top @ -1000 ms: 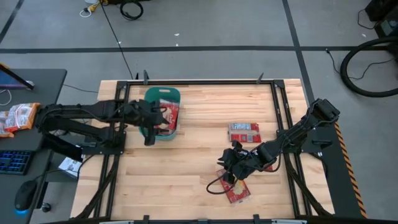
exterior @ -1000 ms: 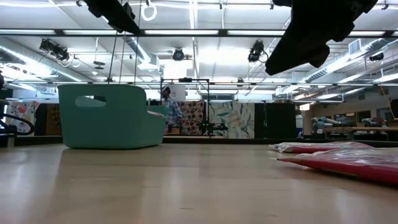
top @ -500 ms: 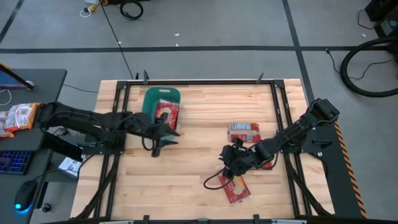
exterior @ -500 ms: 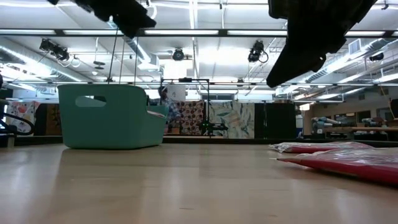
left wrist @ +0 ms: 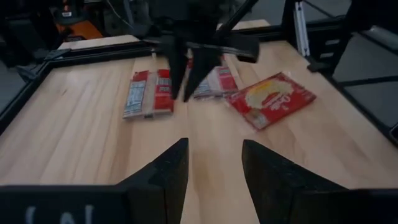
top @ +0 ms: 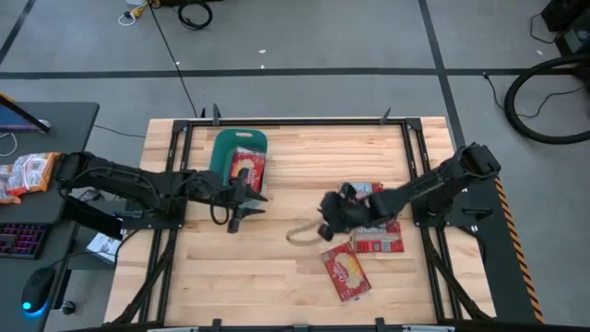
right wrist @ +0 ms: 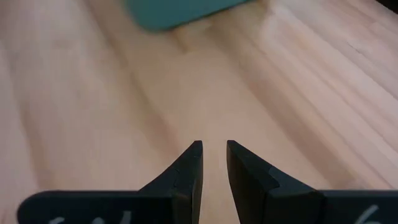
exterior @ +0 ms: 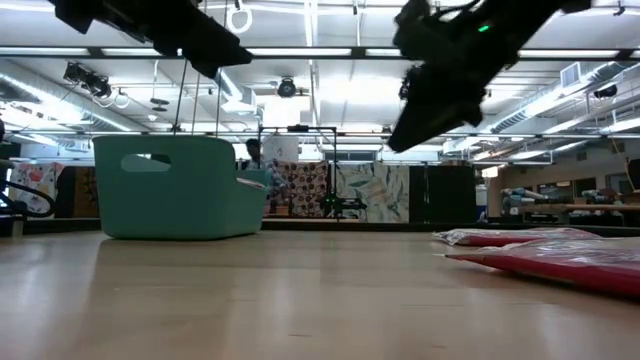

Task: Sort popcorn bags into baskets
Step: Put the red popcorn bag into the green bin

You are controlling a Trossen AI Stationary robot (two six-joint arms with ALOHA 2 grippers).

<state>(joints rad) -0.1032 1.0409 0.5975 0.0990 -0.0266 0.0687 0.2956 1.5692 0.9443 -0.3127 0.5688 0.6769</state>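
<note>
Left end effector hangs above the pale wooden slatted surface, just in front of the teal rectangular plastic basket; its two dark fingers stand apart with bare wood between them, released and empty. Right end effector hovers over the middle of the surface with a narrow gap between its fingers, grasping nothing; from its wrist camera only bare wood and a corner of the teal basket lie ahead.

One flat red foil popcorn bag with a tan picture lies inside the basket, which sits at the far left part of the surface. A second red popcorn bag lies flat and skewed toward the near edge, close below the right end effector. Two more red bags with pale labels sit beside the right arm: one farther back, partly covered by the arm, and one just in front of it.

From table height, the basket stands upright at the left, and red packets lie flat at the right.
</note>
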